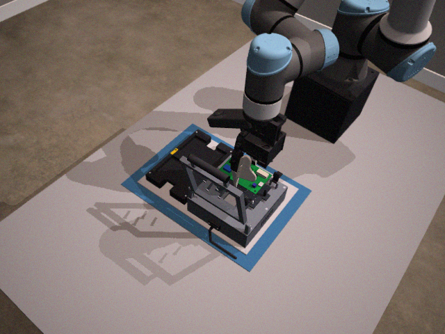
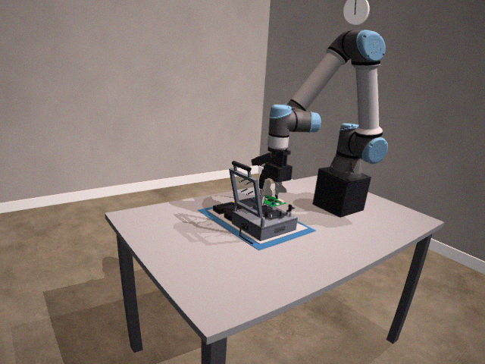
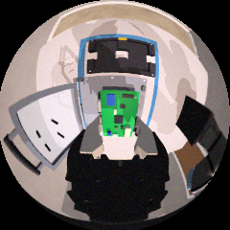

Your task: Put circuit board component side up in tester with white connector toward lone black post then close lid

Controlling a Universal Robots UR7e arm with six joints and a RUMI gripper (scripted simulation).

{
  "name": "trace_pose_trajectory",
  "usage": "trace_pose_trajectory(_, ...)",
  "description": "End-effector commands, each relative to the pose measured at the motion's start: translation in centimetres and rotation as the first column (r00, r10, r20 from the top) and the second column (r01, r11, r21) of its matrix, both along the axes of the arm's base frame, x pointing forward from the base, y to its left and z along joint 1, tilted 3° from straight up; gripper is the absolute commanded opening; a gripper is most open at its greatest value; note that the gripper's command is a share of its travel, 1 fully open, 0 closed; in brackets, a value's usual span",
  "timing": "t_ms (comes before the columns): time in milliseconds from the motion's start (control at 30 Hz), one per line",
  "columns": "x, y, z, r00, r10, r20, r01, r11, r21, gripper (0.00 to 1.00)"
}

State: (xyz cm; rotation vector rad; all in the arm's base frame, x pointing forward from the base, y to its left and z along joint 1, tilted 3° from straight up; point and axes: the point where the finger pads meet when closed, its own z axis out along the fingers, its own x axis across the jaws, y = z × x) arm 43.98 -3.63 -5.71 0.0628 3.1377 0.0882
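The green circuit board [image 1: 245, 180] is held flat between my fingers, component side up, above the grey tester [image 1: 240, 211]. My gripper [image 1: 243, 171] is shut on the board's edges. The board's white connector [image 1: 263, 174] points toward the right, near the black posts [image 1: 277, 177] at the tester's far right corner. In the wrist view the board [image 3: 119, 114] hangs between my fingers over the tester bed. The tester's lid [image 1: 215, 186] stands open and upright, with its black handle [image 1: 207, 170] on top. The black tray [image 1: 183, 161] lies empty to the left.
The tester and tray sit on a blue-edged mat [image 1: 215, 195]. A black lever [image 1: 220, 241] sticks out at the tester's front. The robot's black base [image 1: 330, 100] stands behind to the right. In the exterior view the open lid [image 2: 245, 189] rises beside my gripper [image 2: 270, 183].
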Motion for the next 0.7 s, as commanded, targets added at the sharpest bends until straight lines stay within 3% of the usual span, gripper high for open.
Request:
trace_pose_trajectory(0,0.1,0.0,-0.6,1.000,0.000,0.002,0.000,1.000,-0.001,0.39)
trace_pose_trajectory(667,0.1,0.1,-2.8,1.000,0.000,0.002,0.000,1.000,-0.001,0.39)
